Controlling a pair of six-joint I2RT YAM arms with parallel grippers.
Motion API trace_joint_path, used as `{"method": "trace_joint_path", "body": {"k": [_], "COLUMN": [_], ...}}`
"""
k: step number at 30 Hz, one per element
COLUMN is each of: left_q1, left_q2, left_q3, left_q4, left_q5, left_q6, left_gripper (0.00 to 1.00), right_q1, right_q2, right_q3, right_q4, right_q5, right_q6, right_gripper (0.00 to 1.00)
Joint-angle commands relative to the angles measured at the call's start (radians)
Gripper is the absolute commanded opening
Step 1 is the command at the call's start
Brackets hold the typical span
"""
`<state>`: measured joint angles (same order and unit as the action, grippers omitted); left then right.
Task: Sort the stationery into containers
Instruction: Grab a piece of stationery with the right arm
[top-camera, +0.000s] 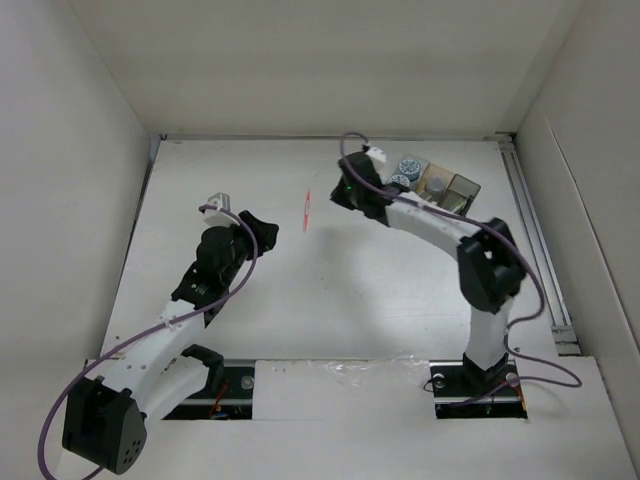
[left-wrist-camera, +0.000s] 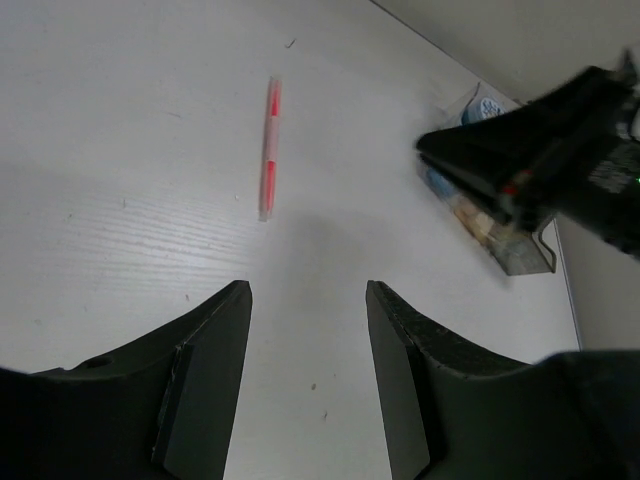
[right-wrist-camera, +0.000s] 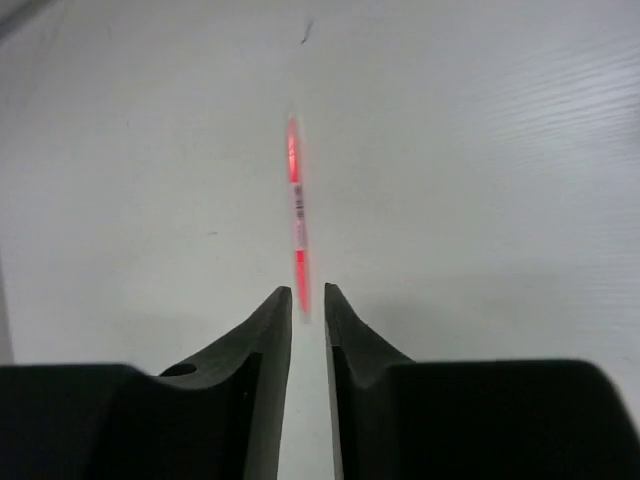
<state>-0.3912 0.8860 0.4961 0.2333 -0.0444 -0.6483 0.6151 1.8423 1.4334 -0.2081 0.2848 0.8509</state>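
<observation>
White walls (top-camera: 320, 60) enclose a white table (top-camera: 350, 300).

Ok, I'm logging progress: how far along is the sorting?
Done: patterned discs sit in the tray. In hand: nothing; left hand open, right hand nearly closed, both empty. Left: one red stick lies loose on the table.

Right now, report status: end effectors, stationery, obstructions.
Left end effector open, empty. Right end effector nearly shut, empty. Thin red stick lying loose on white table, ahead of both. Nothing in the way.
</observation>
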Motion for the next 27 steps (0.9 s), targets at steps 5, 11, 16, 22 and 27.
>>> {"method": "trace_joint_path", "body": {"k": [5, 11, 16, 22, 27], "left_q1": [0.0, 0.0, 0.0, 0.0, 0.0], "left_q2": [-0.051, -0.061, -0.07, -0.07, -0.07], "left_q3": [-0.005, -0.005, -0.005, -0.005, -0.005], "left_q4": [0.015, 0.006, 0.006, 0.006, 0.006], "left_q5": [-0.028, -0.009, -0.009, -0.009, -0.009], "left_q6": [-0.004, -0.004, -0.004, -0.004, -0.004], "left_gripper": [0.46, 0.46, 0.46, 0.46, 0.46], "right_q1": [0.143, 0.152, 0.152, 0.161, 0.161], "right_q2": [0.357, 0.5, 0.543, 0.54, 0.413], "right_q3": [0.387, 0.542, 0.553, 0.509, 0.377], "right_q4": [-0.189, -0.293, -0.303, -0.309, -0.235], "right_q5": [0.09, 0.108, 0.12, 0.129, 0.14], "right_q6": [-0.067, -0.067, -0.067, -0.046, -0.026], "right_gripper": [0.42, 0.48, 0.27, 0.03, 0.0]}}
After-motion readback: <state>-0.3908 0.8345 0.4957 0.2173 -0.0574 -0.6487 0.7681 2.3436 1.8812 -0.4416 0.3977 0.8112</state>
